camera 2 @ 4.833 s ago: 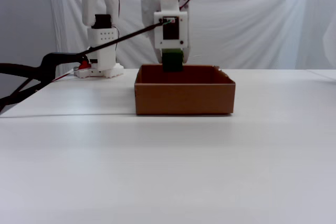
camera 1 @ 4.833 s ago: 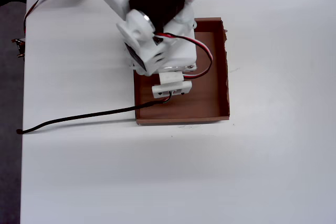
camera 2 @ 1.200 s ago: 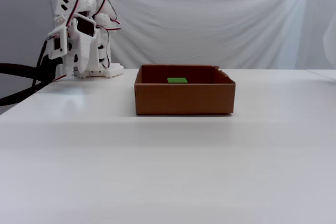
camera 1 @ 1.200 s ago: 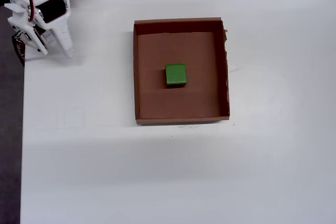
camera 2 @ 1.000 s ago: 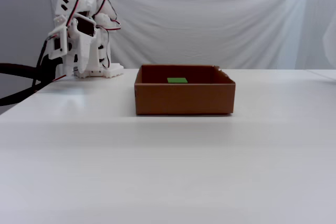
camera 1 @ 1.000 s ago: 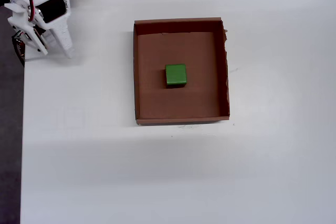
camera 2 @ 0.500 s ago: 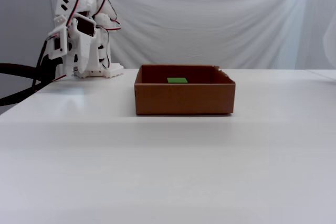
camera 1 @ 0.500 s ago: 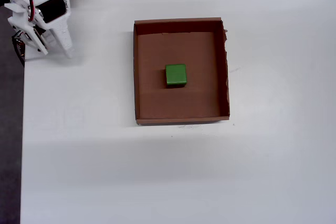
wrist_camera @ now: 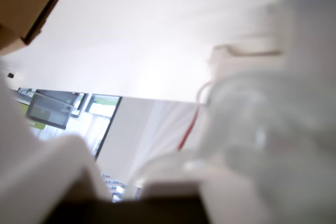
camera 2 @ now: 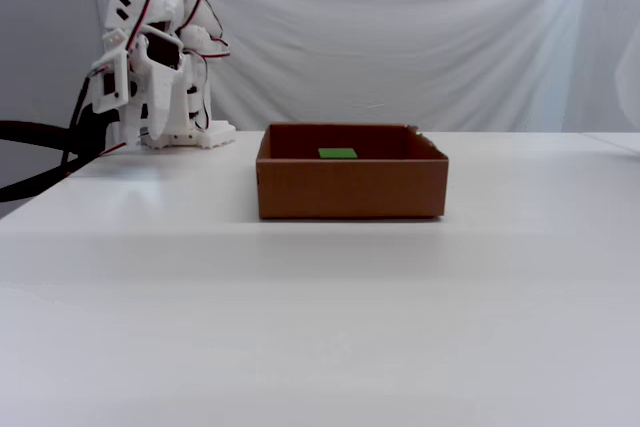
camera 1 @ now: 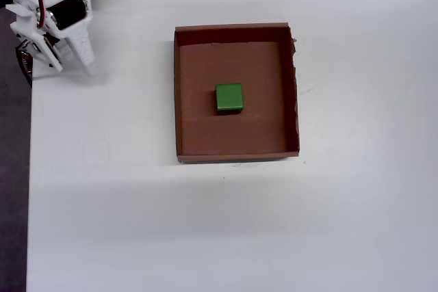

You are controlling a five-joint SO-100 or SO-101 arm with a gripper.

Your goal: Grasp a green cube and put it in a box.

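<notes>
The green cube [camera 1: 229, 98] lies flat on the floor of the box [camera 1: 176, 100], near its middle, touched by nothing. In the fixed view only the top of the green cube [camera 2: 338, 154] shows over the front wall of the box [camera 2: 350, 192]. My gripper [camera 1: 68, 68] is folded back with the white arm [camera 2: 150, 67] at the far left corner of the table, well apart from the box. Whether its jaws are apart or together does not show. The wrist view is blurred, with a brown corner of the box [wrist_camera: 21, 3] at its top left.
A black cable [camera 2: 30, 137] runs off the table's left side by the arm's base. The table's left edge [camera 1: 29, 169] runs close to the arm in the overhead view. A white curtain [camera 2: 420, 47] hangs behind the table.
Earlier the gripper held the green cube over the box; now the cube lies in the box and the arm has drawn back to the far left corner. Nothing moved in the last second.
</notes>
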